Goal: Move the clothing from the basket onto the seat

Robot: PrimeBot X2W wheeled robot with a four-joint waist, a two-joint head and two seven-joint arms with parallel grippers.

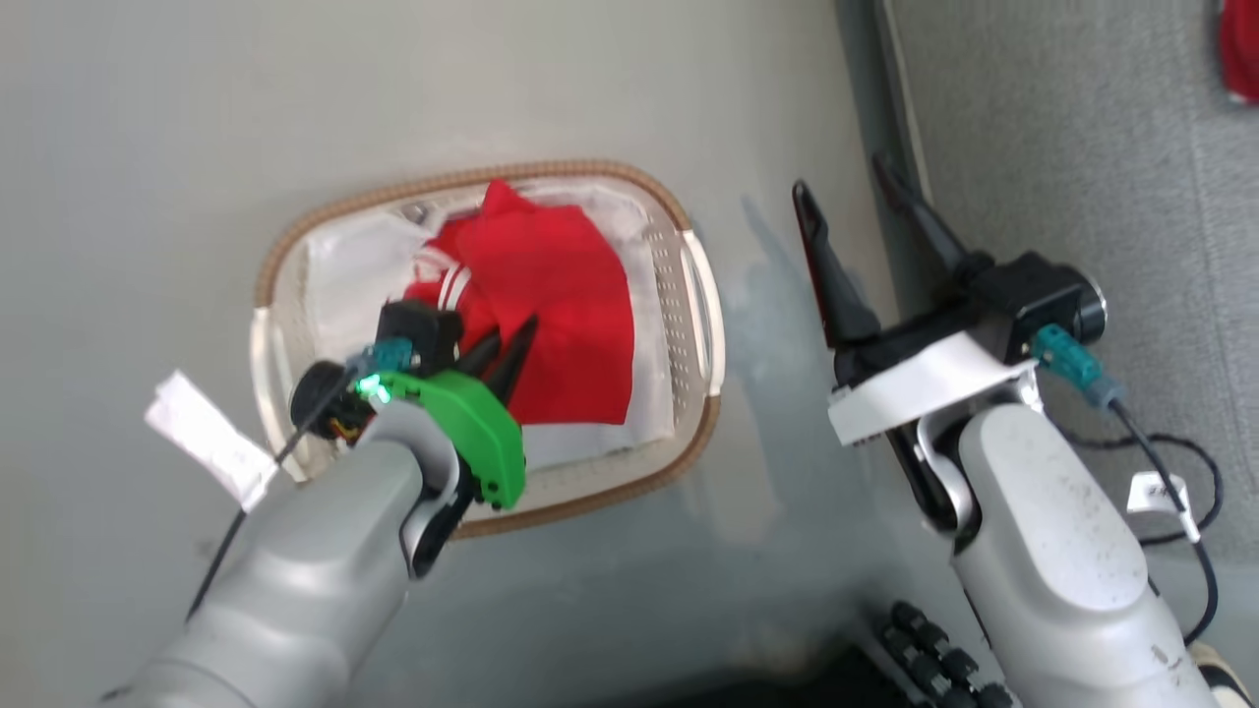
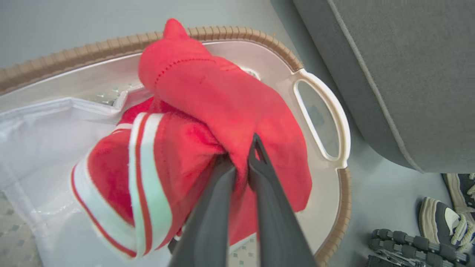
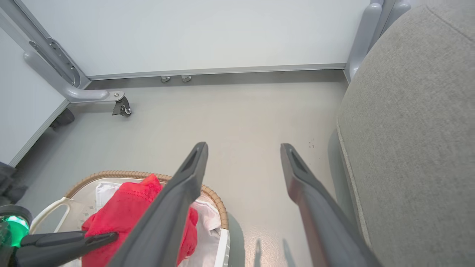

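The red clothing (image 1: pixel 551 295) with white-striped cuffs lies bunched in the white basket (image 1: pixel 703 324) on the floor. My left gripper (image 1: pixel 511 342) reaches down into the basket. In the left wrist view my left gripper (image 2: pixel 243 157) is shut on a fold of the red clothing (image 2: pixel 222 96), next to a striped cuff (image 2: pixel 148 170). My right gripper (image 1: pixel 841 187) hangs open and holds nothing, between the basket and the grey seat (image 1: pixel 1082 147). In the right wrist view my right gripper (image 3: pixel 245 148) is above bare floor, with the seat (image 3: pixel 415 129) to its right and the clothing (image 3: pixel 126 207) at lower left.
A white liner (image 1: pixel 344 265) covers the basket's inside. Another red piece (image 1: pixel 1241 49) lies on the seat at the top right. A wall panel with a caster (image 3: pixel 122 107) stands beyond the basket. Shoes (image 2: pixel 445 218) and the robot's base (image 2: pixel 408 241) are near the seat's corner.
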